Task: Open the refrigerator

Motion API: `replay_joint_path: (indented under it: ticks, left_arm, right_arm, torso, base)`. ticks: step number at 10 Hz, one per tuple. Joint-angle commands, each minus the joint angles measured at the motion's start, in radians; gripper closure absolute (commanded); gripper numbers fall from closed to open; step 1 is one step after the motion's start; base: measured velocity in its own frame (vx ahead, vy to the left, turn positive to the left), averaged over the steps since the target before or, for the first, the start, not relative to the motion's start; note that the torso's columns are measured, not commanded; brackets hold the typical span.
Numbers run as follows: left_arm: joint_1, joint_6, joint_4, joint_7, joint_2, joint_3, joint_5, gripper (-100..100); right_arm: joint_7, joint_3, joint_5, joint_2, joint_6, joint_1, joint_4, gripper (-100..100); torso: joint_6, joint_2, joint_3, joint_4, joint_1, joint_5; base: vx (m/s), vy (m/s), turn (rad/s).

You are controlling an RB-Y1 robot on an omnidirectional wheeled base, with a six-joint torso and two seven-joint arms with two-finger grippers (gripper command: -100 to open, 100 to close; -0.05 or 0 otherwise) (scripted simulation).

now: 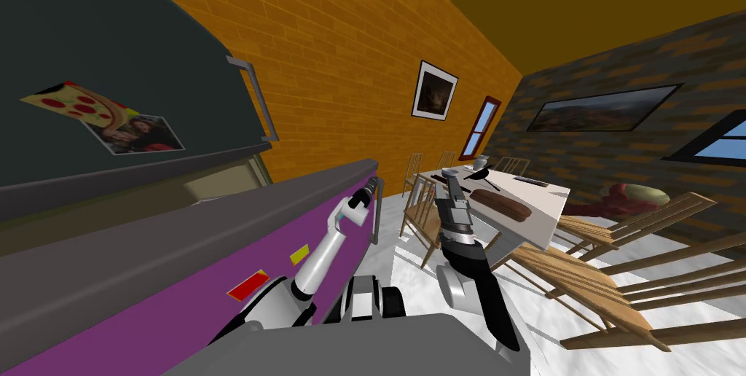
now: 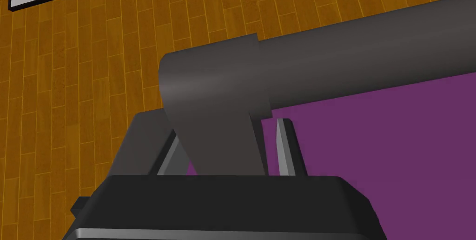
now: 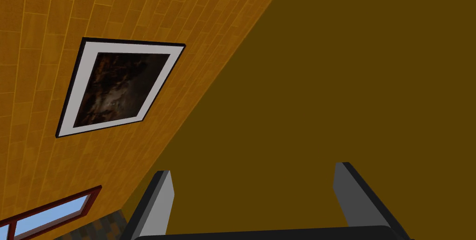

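The refrigerator has a dark upper door (image 1: 109, 51) with fridge magnets and a purple lower door (image 1: 182, 277) with a grey top edge. The lower door stands swung out from the body, and a pale interior (image 1: 218, 183) shows in the gap. My left gripper (image 1: 371, 191) (image 2: 228, 130) is shut on the lower door's grey handle (image 1: 377, 213) (image 2: 325, 60), with the handle's end post pressed between the two fingers (image 2: 284, 149). Beside it, my right gripper (image 1: 446, 182) (image 3: 253, 195) is raised with its fingers open and nothing between them.
An orange brick wall (image 1: 342, 65) runs behind the refrigerator. A white-topped dining table (image 1: 539, 208) with wooden chairs (image 1: 605, 277) stands close on the right. The upper door's grey handle (image 1: 256, 98) juts out above the lower door.
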Motion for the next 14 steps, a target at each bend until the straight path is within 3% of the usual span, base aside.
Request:
replay_joint_path:
  ticks: [1, 8, 9, 10, 14]
  left_arm:
    - [-0.021, 0.062, -0.044, 0.006, 0.001, -0.006, 0.004, -100]
    - [-0.070, 0.207, -0.148, 0.021, 0.005, -0.020, 0.013, -100]
    - [-0.055, 0.203, -0.127, 0.020, 0.008, -0.018, 0.013, -100]
    - [-0.054, 0.208, -0.128, 0.021, 0.009, -0.019, 0.013, 0]
    - [-0.048, 0.212, -0.121, 0.021, 0.010, -0.021, 0.014, 0]
  right_arm:
    - [0.000, 0.000, 0.000, 0.000, 0.000, 0.000, 0.000, 0]
    - [0.000, 0.000, 0.000, 0.000, 0.000, 0.001, 0.000, 0]
    - [0.000, 0.000, 0.000, 0.000, 0.000, 0.001, 0.000, 0]
    - [0.000, 0.000, 0.000, 0.000, 0.000, 0.001, 0.000, 0]
    - [0.000, 0.000, 0.000, 0.000, 0.000, 0.001, 0.000, 0]
  torso:
    - [-0.002, -0.008, -0.005, 0.002, 0.004, 0.001]
    - [0.006, 0.009, 0.005, 0.012, -0.008, -0.001]
    - [0.006, 0.010, 0.006, 0.014, -0.007, -0.001]
    - [0.005, 0.009, 0.005, 0.011, -0.005, -0.001]
    - [0.002, 0.004, 0.002, 0.006, -0.002, 0.000]
  base:
    - [0.024, 0.000, 0.043]
    - [0.034, 0.008, 0.026]
    - [0.009, 0.000, 0.006]
    - [0.000, 0.000, 0.000]
    - [0.000, 0.000, 0.000]
